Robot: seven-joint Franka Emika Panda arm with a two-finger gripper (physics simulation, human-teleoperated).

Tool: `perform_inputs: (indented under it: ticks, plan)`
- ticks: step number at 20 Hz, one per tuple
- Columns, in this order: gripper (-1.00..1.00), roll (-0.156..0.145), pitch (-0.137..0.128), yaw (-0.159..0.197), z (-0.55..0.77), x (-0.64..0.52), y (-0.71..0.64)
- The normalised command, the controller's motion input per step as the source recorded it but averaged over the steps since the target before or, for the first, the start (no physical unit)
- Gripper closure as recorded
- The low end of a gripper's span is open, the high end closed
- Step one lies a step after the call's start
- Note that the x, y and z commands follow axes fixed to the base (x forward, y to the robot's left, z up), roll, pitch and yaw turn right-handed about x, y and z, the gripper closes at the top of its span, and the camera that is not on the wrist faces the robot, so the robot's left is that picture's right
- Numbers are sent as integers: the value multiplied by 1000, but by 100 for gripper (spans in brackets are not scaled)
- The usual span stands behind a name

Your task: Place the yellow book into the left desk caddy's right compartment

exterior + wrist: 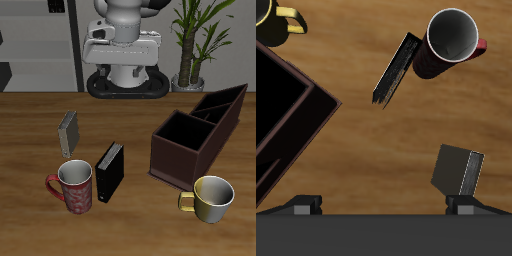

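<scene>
The yellow book (68, 132) stands upright on the table, thin, with a grey-tan cover, behind the red mug. It also shows in the wrist view (459, 168), close to one fingertip (466, 203). The left desk caddy (180, 160) is a dark maroon open box with inner dividers, and one of its corners shows in the wrist view (301, 135). My gripper (384, 205) is open and empty, high above the table between book and caddy. In the exterior view it hangs at the back near the robot's base (122, 50).
A thicker black book (109, 172) (396, 68) stands beside a red mug (75, 187) (451, 42) near the table's front edge. A yellow mug (212, 197) (274, 22) stands in front of the caddy. A potted plant (195, 40) stands behind the table.
</scene>
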Motion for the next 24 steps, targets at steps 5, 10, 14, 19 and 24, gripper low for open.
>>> perform_inputs:
  ticks: [5, 10, 14, 19, 24]
  plan:
    - [-100, -32, -20, -11, -40, -44, -519]
    - [-100, -2, -2, 5, -38, -44, -424]
    - [-100, -39, 6, 14, -167, -87, -694]
    - [-100, -63, 16, 3, -338, 14, -521]
    - [-100, -39, -22, -14, -270, -42, -205]
